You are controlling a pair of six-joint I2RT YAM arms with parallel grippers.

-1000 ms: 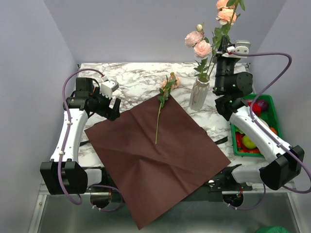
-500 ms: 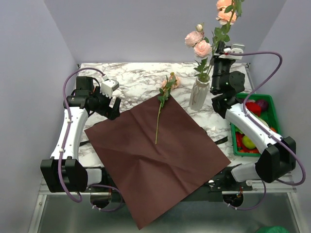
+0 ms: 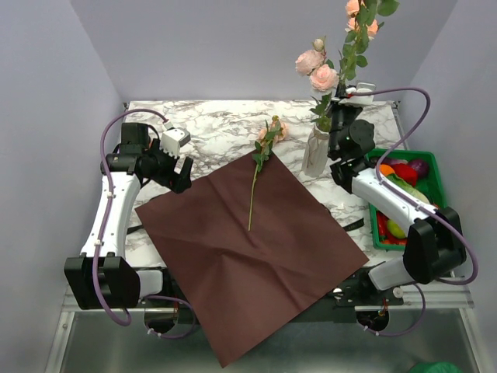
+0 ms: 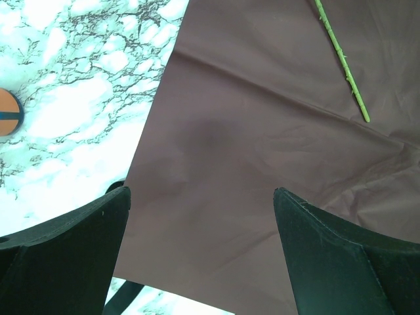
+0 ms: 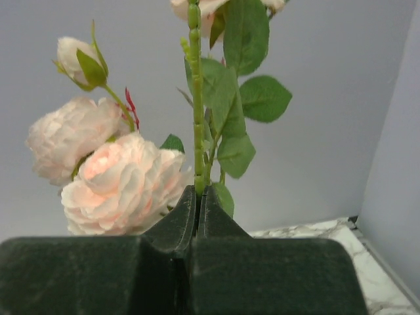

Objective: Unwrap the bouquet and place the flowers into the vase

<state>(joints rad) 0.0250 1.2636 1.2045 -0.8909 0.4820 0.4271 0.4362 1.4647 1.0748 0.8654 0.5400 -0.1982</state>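
1. Lowered over the last second: right gripper, now close to the vase, at its 1 o'clock and above its mouth.
2. Pressed together on the green stem of a rose. Top bloom cut off by the upper edge of the overhead view.
3. Lower end of that stem hidden behind leaves and the gripper, so cannot tell whether inside the vase mouth.
4. Already standing in the vase: two pale pink blooms and a small bud.
5. Unmoved at 9 o'clock: left gripper, fingers spread wide, holding nothing, hovering over the left corner of the dark red paper.
6. Lying over the paper's far corner: one more rose, head toward 12 o'clock on the marble table.
7. At the left wrist view's left edge: orange disc, cropped, not identifiable.
8. At 3 o'clock: green basket, contents partly hidden by the right arm.
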